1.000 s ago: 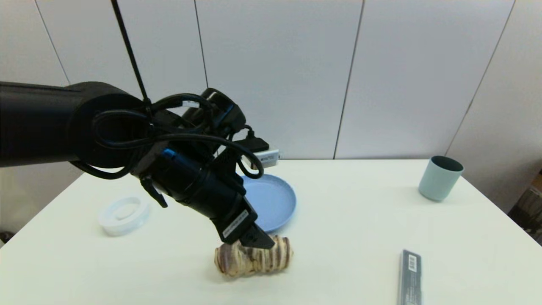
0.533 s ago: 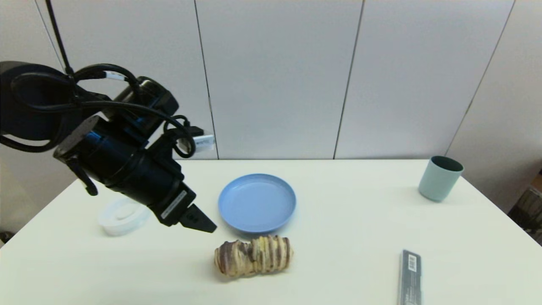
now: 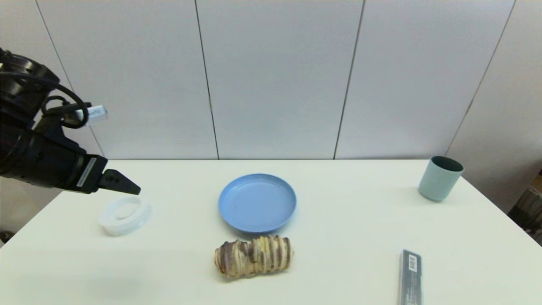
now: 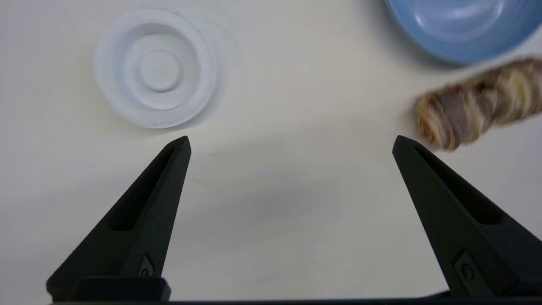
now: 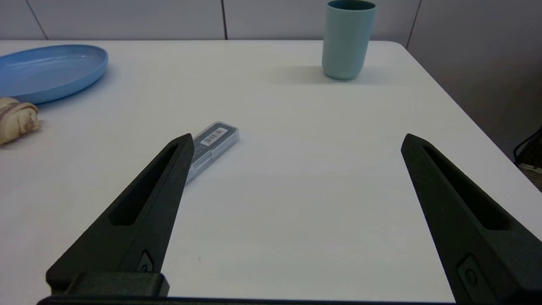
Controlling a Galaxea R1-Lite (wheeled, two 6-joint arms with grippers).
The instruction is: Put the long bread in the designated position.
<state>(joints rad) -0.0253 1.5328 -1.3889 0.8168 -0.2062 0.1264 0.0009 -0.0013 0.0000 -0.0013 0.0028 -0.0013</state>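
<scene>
A: Where was the long bread (image 3: pixel 253 256)?

B: It lay on the white worktop (image 3: pixel 347 220), in the lower centre of the head view, just in front of the blue plate (image 3: pixel 257 202). Its striped length ran left to right. Nothing held it.

A: And the left end effector (image 3: pixel 123 184)?

B: It hung at the left edge of the head view, above the worktop, with its tip over the white round lid (image 3: pixel 124 214). In the left wrist view its two black fingers (image 4: pixel 146 212) stood wide apart, with only bare worktop between them. The bread (image 4: pixel 478 103) was seen at the right edge of that view, beside the plate (image 4: pixel 457 25), and it touched neither finger.

A: What about the right end effector (image 5: pixel 296 142)?

B: It did not appear in the head view. Its own wrist view showed the fingers (image 5: pixel 144 203) wide apart and low over the worktop, holding nothing. Beyond them lay the flat grey box (image 5: pixel 210 146) with a barcode, and the pale green cup (image 5: pixel 348 39) stood upright near the far edge.

A: In the head view, where were these two?

B: The cup (image 3: pixel 440 178) was at the right, the box (image 3: pixel 410 277) at the lower right.
</scene>
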